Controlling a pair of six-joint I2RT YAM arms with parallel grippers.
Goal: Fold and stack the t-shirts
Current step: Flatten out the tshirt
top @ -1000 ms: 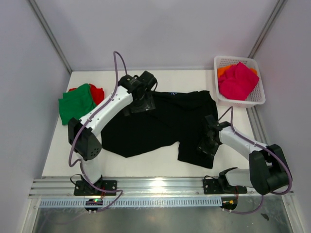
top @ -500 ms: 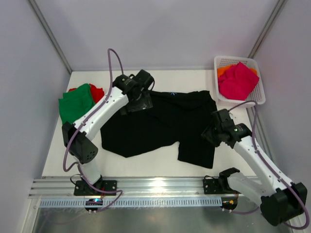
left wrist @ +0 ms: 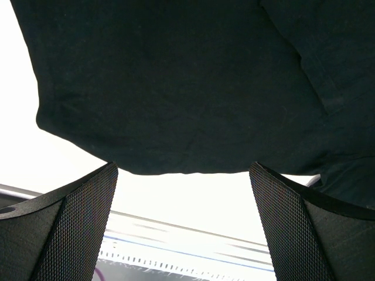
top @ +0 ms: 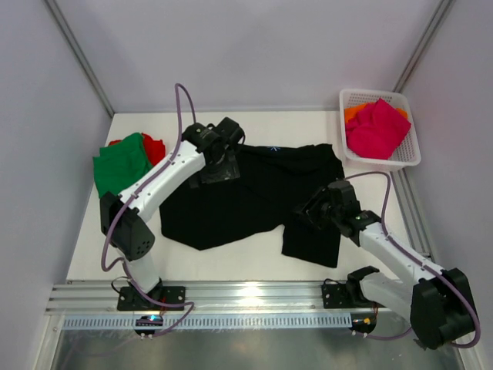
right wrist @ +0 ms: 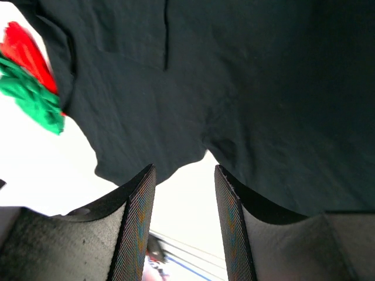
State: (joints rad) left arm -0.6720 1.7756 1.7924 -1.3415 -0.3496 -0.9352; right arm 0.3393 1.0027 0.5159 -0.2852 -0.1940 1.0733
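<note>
While the large black cloth t-shirt (top: 254,196) lies spread flat across the middle of the white bench (top: 254,266), both arms reach over it. Its near right part extends further toward the bench's near edge than the rest.

The left claw (top: 218,171) hangs above the shirt's far left part with its jaws spread wide and nothing between them. Its wrist view shows the shirt's curved near edge and bare bench through the gap. The right claw (top: 308,212) sits above the shirt's right part. Its two mesh-textured fingers (right wrist: 137,222) stand partway apart and empty, with black cloth and a strip of bench showing between them.

On the far left of the bench lies a folded green cloth t-shirt (top: 119,163), overlapping a red cloth t-shirt (top: 156,146) that peeks out on its far right side. Both lie near the black one's left edge. At the far right corner stands a white lattice plastic basket (top: 408,158) holding a crumpled magenta-pink t-shirt (top: 377,127) on top of an orange t-shirt (top: 354,112), of which only a small part shows. Whether the basket's near left corner touches the black shirt, I cannot tell.
</note>
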